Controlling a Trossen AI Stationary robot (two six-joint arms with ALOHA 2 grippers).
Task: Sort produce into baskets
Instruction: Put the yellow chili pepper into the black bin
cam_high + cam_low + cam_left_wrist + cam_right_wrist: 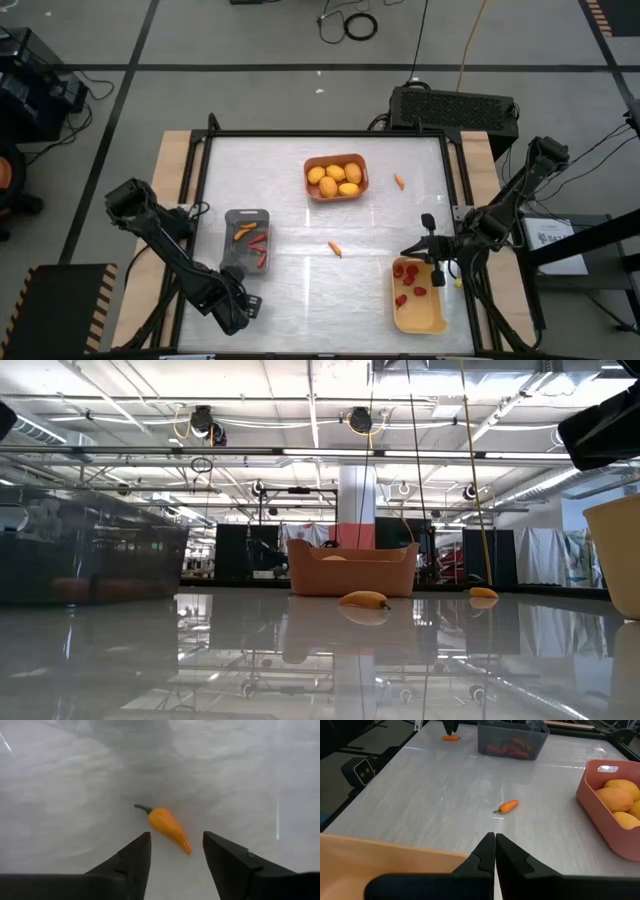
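My left gripper [176,836] is open near the table's front left [246,304], low over an orange chili [169,827] that lies on the table just ahead of its fingertips, untouched. My right gripper [495,840] is shut and empty above the far rim of the yellow basket [418,318], which holds red berries [408,283]. The dark grey basket [247,225] holds chilis [258,246]. The orange basket [336,192] holds yellow-orange fruits [334,178]. Two more orange chilis lie on the table, one at the middle [335,249], one at the far right [399,181].
The middle chili [509,806] lies on bare tabletop between the three baskets. The table has a raised dark frame [205,150] round its edges. A dark box [455,108] stands behind the far edge.
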